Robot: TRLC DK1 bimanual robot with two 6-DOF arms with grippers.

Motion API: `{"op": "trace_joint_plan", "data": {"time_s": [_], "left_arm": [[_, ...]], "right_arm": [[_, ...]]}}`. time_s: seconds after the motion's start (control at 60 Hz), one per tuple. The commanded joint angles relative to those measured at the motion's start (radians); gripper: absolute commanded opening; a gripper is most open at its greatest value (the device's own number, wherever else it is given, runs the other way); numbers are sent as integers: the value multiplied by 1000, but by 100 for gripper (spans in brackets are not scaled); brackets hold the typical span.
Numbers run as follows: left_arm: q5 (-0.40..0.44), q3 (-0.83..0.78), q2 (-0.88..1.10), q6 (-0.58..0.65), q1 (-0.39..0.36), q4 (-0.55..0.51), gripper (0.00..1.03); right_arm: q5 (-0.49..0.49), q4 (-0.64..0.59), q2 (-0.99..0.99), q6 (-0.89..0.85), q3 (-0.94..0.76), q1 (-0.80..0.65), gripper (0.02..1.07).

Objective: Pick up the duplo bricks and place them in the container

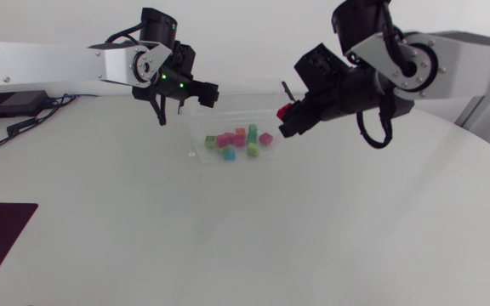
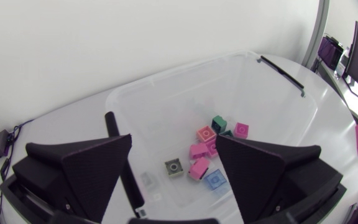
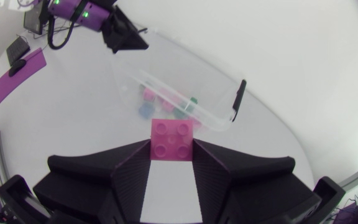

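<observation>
1. The right fingers (image 3: 131,177) are clenched on a pink brick (image 3: 173,138), one finger on each flank, with its four studs turned up toward the wrist camera.
2. The step in hand looks like carrying this brick over the container (image 1: 228,102) and letting it go. From above, the brick hangs beside the container's right end, about level with the rim. I cannot tell whether it is already inside that rim.
3. To do it well, bring the brick further in over the middle of the box before releasing, and pass clear of the black latch (image 3: 237,99) at the near end. Lower it a little so it drops among the others and does not bounce out. Part the fingers evenly so neither side drags the brick along.
4. The left fingers (image 2: 92,168) are released with nothing between them, and they hover above the container's other end. They are well apart from the right fingers, though a path over the middle would narrow that gap.
5. The container is a clear, thin-walled box with rounded corners and a black latch at each short end. It is probably light enough to slide on the white worktop (image 1: 228,238) if its rim is knocked.
6. On its floor lie loose bricks (image 2: 199,168) in pink, coral, teal, blue and an olive green, some flat and some tipped, gathered toward one side
</observation>
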Motion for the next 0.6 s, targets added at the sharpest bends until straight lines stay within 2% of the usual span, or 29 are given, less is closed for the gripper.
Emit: {"op": "trace_joint_plan", "data": {"time_s": [0.0, 0.417, 0.583], "left_arm": [[-3, -67, -84, 26, 24, 5, 99], [0, -398, -433, 60, 98, 90, 99], [0, -521, -546, 64, 112, 175, 99]], "right_arm": [[-5, -18, 26, -9, 66, -12, 41], [-3, 54, 351, 25, 393, -9, 41], [15, 82, 478, 32, 499, -3, 41]]}}
